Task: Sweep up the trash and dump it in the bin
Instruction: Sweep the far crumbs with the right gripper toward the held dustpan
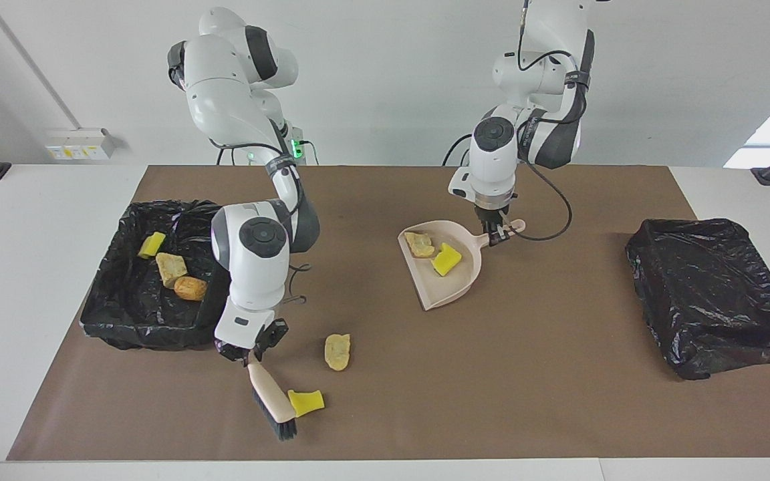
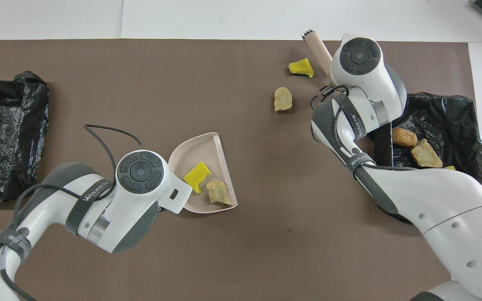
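Our right gripper [image 1: 249, 356] pinches the brush [image 1: 270, 401] beside a yellow sponge [image 1: 306, 402]; our left gripper [image 1: 496, 235] pinches the dustpan [image 1: 457, 277].

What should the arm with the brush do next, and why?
Probably sweep the brush, held in the right pincer, toward the dustpan. Its bristles sit beside the yellow sponge chunk, which lies loose on the mat, with the beige lump between it and the pan.
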